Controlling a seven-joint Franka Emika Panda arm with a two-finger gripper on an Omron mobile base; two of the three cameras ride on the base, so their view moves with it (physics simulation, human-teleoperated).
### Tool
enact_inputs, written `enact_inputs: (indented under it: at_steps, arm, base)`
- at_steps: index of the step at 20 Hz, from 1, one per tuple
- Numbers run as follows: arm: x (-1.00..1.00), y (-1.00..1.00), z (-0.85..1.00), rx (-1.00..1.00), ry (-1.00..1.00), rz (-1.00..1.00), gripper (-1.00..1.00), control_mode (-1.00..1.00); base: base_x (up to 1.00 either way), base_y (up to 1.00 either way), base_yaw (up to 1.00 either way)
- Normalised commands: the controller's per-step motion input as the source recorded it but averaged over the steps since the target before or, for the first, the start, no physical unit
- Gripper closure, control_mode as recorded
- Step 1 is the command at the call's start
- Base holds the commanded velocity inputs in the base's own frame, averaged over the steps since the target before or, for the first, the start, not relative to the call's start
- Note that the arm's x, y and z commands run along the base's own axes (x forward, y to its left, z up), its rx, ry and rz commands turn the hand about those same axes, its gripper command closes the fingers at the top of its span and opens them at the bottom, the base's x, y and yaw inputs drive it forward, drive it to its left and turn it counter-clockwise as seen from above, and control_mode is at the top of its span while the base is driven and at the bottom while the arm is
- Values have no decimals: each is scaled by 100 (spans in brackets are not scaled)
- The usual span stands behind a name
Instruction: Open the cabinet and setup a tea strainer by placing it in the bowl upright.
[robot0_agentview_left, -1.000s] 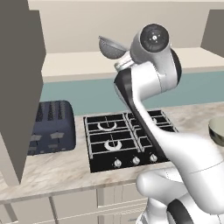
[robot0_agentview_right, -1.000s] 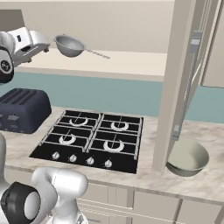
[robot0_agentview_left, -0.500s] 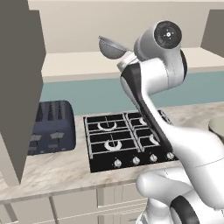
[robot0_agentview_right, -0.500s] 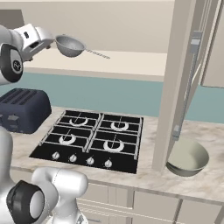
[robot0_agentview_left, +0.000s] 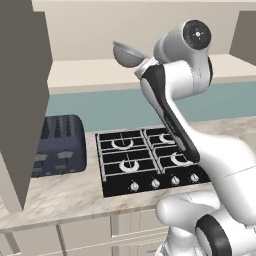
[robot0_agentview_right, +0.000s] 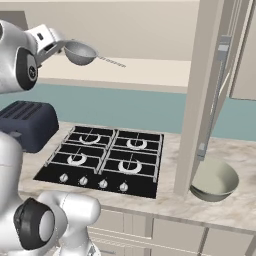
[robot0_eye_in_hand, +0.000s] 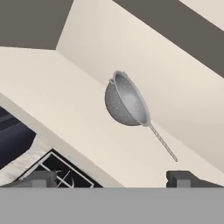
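Cabinet (robot0_agentview_right: 210, 95) shelf, gripper (robot0_eye_in_hand: 111, 178) wide open, holding nothing

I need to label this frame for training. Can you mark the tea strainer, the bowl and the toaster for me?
tea strainer (robot0_eye_in_hand: 124, 104): hand view, on the rounded mesh cup.
bowl (robot0_agentview_right: 216, 181): right base view, on its inner wall, beside the open cabinet door.
toaster (robot0_agentview_left: 59, 145): left base view, on its dark blue top, by the slots.

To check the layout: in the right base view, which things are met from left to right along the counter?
Toaster → stove → open cabinet door → bowl.
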Motion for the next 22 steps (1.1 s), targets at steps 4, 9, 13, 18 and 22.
enact_inputs:
  at_steps: [4,9,13,18,22]
  arm:
    - [39,7,0,0,0,0,-100,-100]
    - [42,0,-3,0,0,0,-100,-100]
    - [38,0,-3,0,0,-1,-100,-100]
    - [31,5,0,0,3,-3,-100,-100]
    - [35,8,0,0,10,-3,-100,-100]
  base:
    - [0,0,0]
    - [0,0,0]
    - [0,0,0]
    - [0,0,0]
    - [0,0,0]
